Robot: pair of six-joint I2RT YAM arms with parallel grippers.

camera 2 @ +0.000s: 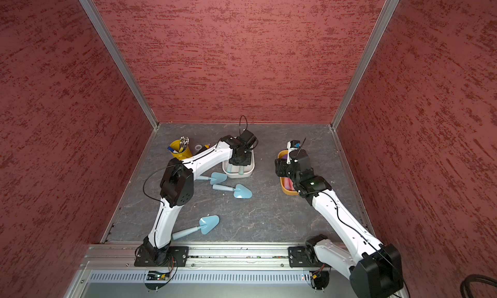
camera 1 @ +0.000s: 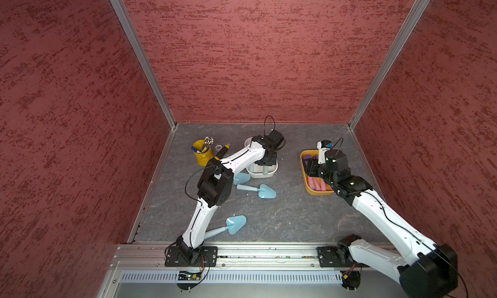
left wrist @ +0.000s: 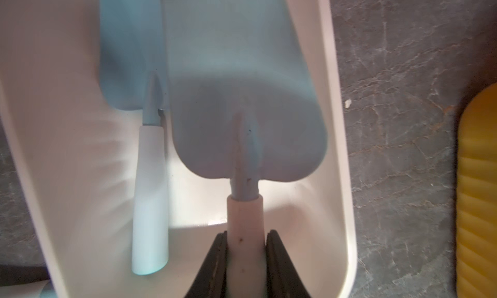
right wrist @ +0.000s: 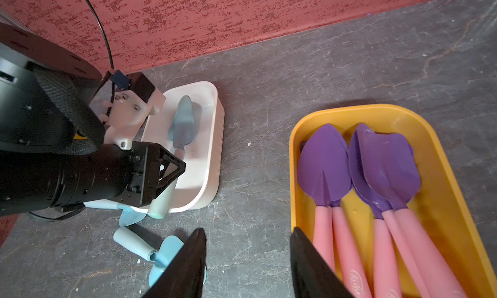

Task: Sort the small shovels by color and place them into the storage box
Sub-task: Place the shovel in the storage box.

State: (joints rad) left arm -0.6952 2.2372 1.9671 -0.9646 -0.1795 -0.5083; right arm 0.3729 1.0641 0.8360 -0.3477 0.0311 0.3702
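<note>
My left gripper (left wrist: 246, 234) is shut on the pale handle of a light blue shovel (left wrist: 250, 122) and holds it inside the white storage box (left wrist: 341, 148). A second light blue shovel (left wrist: 150, 202) lies beside it in that box. Three more light blue shovels (camera 1: 256, 191) (camera 1: 234, 224) (camera 1: 240, 178) lie on the table in both top views. Several purple shovels with pink handles (right wrist: 325, 162) lie in the yellow box (right wrist: 293, 148). My right gripper (right wrist: 247, 232) is open with nothing in it, over bare table at the yellow box's edge.
A yellow cup of pens (camera 1: 201, 151), a tape roll (camera 1: 218, 148) and a black-and-yellow tool (camera 1: 224, 150) stand at the back left. Red walls close the table on three sides. The left arm's elbow (camera 1: 215, 183) hangs over the nearby blue shovels.
</note>
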